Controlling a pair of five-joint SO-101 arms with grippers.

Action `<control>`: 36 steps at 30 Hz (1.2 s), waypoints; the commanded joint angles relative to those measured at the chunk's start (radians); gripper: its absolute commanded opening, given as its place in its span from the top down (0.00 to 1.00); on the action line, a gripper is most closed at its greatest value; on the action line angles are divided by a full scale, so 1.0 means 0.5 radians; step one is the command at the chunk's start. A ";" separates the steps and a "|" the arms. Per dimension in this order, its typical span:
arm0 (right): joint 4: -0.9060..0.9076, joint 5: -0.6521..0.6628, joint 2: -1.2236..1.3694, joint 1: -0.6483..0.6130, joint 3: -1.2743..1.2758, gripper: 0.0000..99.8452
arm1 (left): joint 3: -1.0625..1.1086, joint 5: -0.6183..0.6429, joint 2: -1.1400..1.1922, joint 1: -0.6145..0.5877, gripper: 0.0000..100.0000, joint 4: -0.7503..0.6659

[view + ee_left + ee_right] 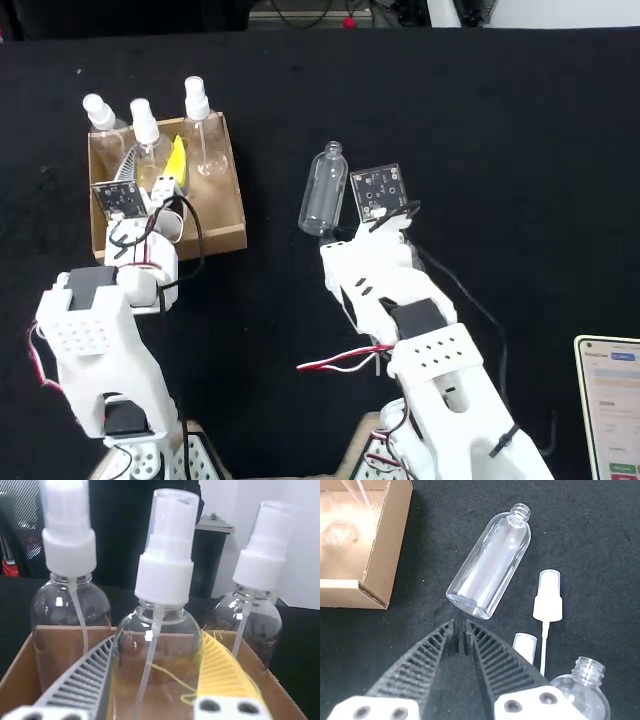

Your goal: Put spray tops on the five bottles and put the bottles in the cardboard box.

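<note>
Bottles (207, 150) capped so far: three of five, upright in a row along the far side of the cardboard box (235, 215). Left gripper (150, 165) down inside the box, grey and yellow jaws set against either side of the middle bottle (157, 650), by the look clamped on it. Right gripper (460, 628) low over the black table (500, 120), jaws all but together and holding nothing, tips just beside the base of an uncapped bottle (490, 565) lying on its side, near the box but apart from it. Loose spray top (548, 599) lying beside that bottle, dip tube pointing back toward the gripper. Second uncapped bottle (582, 687) close by, partly hidden by a jaw.

Likely step in hand: seating the middle bottle and letting go.
- Check for a flat seat on the box floor before opening.
- Open only far enough to free the sides, with neighbours close on both flanks.
- Lift straight up past the tall spray heads, with no sideways drag.

On the right side:
- Spread the jaws first.
- Take the lying bottle at mid-body rather than at the rounded shoulder.
- Stand it upright before going for the spray top.
- Grip gently: probably light, smooth plastic, quick to roll or squirt out of a hard pinch.
</note>
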 commanded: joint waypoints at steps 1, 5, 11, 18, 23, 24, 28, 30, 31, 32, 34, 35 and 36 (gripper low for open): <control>-0.058 0.018 -0.041 -0.015 -0.011 0.98 | -0.091 0.018 0.015 -0.026 0.91 0.006; -0.058 0.018 -0.041 -0.015 -0.011 0.98 | -0.081 0.018 0.028 -0.011 0.91 0.006; -0.058 0.018 -0.041 -0.015 -0.011 0.98 | -0.081 0.018 0.028 -0.008 0.90 0.006; -0.058 0.018 -0.041 -0.015 -0.011 0.98 | -0.078 0.021 0.031 -0.020 0.90 0.006; -0.061 0.018 -0.044 -0.015 -0.011 0.98 | -0.075 0.021 0.031 -0.026 0.90 0.006; -0.061 0.018 -0.044 -0.015 -0.011 0.98 | -0.075 0.021 0.034 -0.026 0.90 0.006; -0.061 0.018 -0.044 -0.015 -0.011 0.98 | -0.075 0.021 0.037 -0.020 0.90 0.006; -0.061 0.018 -0.044 -0.015 -0.011 0.98 | -0.075 0.021 0.037 -0.026 0.90 0.006; -0.061 0.018 -0.044 -0.015 -0.011 0.98 | -0.072 0.021 0.037 -0.026 0.90 0.006; -0.061 0.018 -0.044 -0.015 -0.011 0.98 | -0.063 0.021 0.037 -0.026 0.90 0.006; -0.061 0.018 -0.044 -0.015 -0.011 0.98 | -0.044 0.021 0.034 -0.026 0.90 0.006; -0.061 0.018 -0.044 -0.015 -0.011 0.98 | -0.044 0.021 0.034 -0.026 0.90 0.006; -0.061 0.018 -0.044 -0.015 -0.011 0.98 | -0.044 0.021 0.034 -0.026 0.89 0.006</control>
